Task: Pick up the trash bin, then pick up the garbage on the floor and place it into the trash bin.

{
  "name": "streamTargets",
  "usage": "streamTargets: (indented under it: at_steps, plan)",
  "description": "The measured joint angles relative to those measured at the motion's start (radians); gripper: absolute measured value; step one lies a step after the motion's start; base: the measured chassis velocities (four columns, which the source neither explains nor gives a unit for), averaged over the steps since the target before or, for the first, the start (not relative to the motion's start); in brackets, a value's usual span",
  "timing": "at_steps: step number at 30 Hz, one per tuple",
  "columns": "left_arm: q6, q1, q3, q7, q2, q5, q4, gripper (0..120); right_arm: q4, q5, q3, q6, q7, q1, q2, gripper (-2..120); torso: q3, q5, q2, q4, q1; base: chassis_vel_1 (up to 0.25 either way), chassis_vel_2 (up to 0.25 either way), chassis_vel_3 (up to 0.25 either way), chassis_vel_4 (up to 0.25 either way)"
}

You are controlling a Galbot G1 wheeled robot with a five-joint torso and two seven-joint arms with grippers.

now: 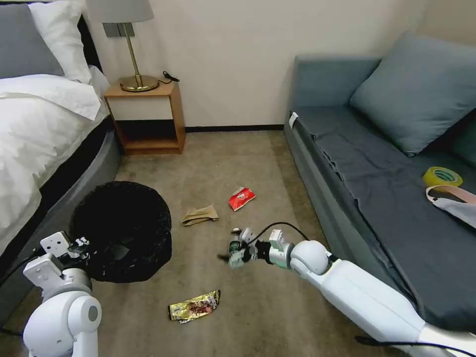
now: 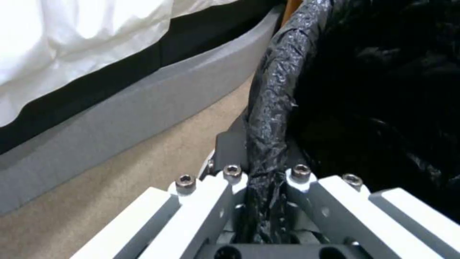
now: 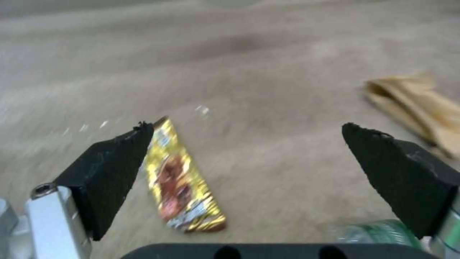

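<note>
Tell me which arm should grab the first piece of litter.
Right. The right end effector is open, low over the carpet beside the small bottle. The left end effector is shut on the trash bin rim, so it is occupied.

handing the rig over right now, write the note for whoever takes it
Left tool: shut on the bag-lined rim of the trash bin, which sits by the bed.
Right tool: open, empty, low over the carpet next to the small bottle.
Garbage, all on the floor: gold wrapper nearest the robot, brown paper bag and red packet farther out, the bottle at the right tool.
Done: bin gripped.
Left: all four pieces to pick up and drop into the bin; whether anything is already inside it cannot be told.
</note>
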Motion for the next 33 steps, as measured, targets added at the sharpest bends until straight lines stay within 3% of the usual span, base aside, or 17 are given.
streamTargets:
  at_steps: [16,25,26,33]
  plan:
    - [-0.004,0.007,-0.012,0.002,-0.004,0.005,-0.008,3,-0.190,-0.026,-0.265,0.077,0.068,0.099,0.061,100,0.000,0.0000,0.000,-0.0001,0.000,0.000,0.000,0.000,0.000]
    - [-0.009,0.017,-0.018,0.002,-0.011,0.006,-0.016,3,-0.293,-0.029,-0.372,0.113,0.068,0.151,0.142,99,0.000,0.0000,0.000,0.0000,0.000,0.000,0.000,0.000,0.000]
    - [-0.011,0.018,-0.027,0.003,-0.011,0.005,-0.017,3,-0.362,-0.035,-0.429,0.140,0.065,0.171,0.195,96,0.000,-0.0001,0.000,0.0000,0.000,0.000,0.000,0.000,0.000]
    - [-0.013,0.018,-0.031,0.004,-0.012,0.004,-0.014,3,-0.439,-0.064,-0.466,0.172,0.056,0.175,0.242,96,0.000,0.0001,0.000,-0.0001,0.000,0.000,0.000,0.000,0.000]
